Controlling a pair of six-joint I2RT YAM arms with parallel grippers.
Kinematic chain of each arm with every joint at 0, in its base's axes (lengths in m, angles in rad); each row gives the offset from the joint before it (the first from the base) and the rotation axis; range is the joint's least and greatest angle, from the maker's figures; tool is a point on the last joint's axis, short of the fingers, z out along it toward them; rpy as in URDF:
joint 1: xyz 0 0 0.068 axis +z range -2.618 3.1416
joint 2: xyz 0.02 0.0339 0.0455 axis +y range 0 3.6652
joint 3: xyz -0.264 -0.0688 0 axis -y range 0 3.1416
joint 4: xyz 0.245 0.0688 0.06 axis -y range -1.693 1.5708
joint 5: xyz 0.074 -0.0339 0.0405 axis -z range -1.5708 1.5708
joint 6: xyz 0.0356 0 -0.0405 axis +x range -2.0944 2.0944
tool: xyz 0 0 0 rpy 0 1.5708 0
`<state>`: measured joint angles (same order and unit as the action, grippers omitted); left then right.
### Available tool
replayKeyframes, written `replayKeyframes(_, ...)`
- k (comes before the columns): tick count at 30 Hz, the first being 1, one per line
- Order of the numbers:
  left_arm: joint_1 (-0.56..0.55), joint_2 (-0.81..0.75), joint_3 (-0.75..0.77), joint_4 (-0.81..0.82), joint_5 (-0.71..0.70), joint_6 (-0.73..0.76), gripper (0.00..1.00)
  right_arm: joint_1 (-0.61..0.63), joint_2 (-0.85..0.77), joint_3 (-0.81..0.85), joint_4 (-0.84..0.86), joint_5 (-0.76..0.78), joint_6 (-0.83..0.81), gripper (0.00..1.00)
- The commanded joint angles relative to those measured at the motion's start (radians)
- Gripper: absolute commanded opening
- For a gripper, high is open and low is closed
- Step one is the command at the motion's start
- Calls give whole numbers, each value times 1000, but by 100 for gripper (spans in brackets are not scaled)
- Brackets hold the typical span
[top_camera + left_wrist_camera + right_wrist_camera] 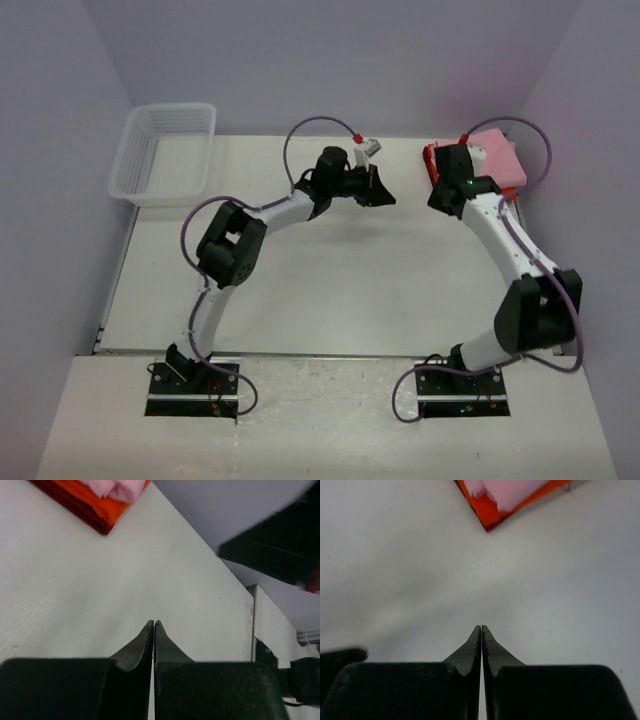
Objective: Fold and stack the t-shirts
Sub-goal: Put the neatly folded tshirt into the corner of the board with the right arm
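The two t-shirts lie folded in one stack at the table's back right corner. The light pink t-shirt (497,160) rests on top of the orange-red t-shirt (431,160). My left gripper (380,192) hovers at mid-back, left of the stack, shut and empty. In the left wrist view its tips (153,624) meet over bare table, with the pink (117,487) and orange-red (87,497) shirts far ahead. My right gripper (441,200) sits just in front of the stack's near left corner, shut and empty (481,627). The pink (512,490) and orange-red (482,505) shirts lie beyond it, apart from the tips.
A white mesh basket (165,150) stands at the back left corner. The white table (330,280) ends at a raised step near the arm bases. Purple walls close in the back and both sides.
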<state>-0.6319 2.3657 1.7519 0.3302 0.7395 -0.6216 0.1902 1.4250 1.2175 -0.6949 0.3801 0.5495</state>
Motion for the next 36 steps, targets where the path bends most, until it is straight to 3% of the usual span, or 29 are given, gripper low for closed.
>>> replayKeyframes(1, -12, -236, -44, -236, -270, 258, 0, -37, 205, 187, 115, 132, -130, 0)
replayKeyframes(4, -12, -322, -126, -302, -452, 244, 0, -78, 412, 371, 136, 123, -241, 0)
replayKeyframes(8, -12, -365, -190, -453, -643, 120, 0, -152, 613, 645, 94, 89, -282, 0)
replayKeyframes(12, -41, -505, -403, -384, -776, 31, 0, -166, 829, 890, 29, 147, -403, 0)
replayKeyframes(17, -89, -643, -479, -385, -833, 60, 0, -170, 955, 1109, 46, 148, -542, 0)
replayKeyframes(21, -120, -684, -474, -431, -796, 105, 0, -170, 979, 1119, 123, 123, -655, 0)
replayKeyframes(36, -123, -910, -519, -514, -761, 95, 0, -166, 1078, 1172, 84, -12, -689, 0)
